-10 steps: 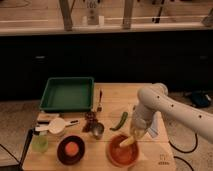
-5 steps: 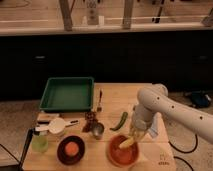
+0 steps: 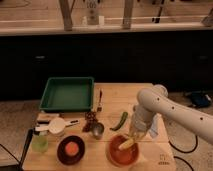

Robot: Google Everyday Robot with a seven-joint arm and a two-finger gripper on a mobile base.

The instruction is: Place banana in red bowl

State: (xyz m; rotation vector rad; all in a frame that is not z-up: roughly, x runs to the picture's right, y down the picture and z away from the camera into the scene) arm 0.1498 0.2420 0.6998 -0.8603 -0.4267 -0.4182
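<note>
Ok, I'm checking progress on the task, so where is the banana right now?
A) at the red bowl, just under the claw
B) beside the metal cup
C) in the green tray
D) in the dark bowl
A: the pale-yellow banana shows within the outline of the red bowl, directly below the claw at the table's front right.
</note>
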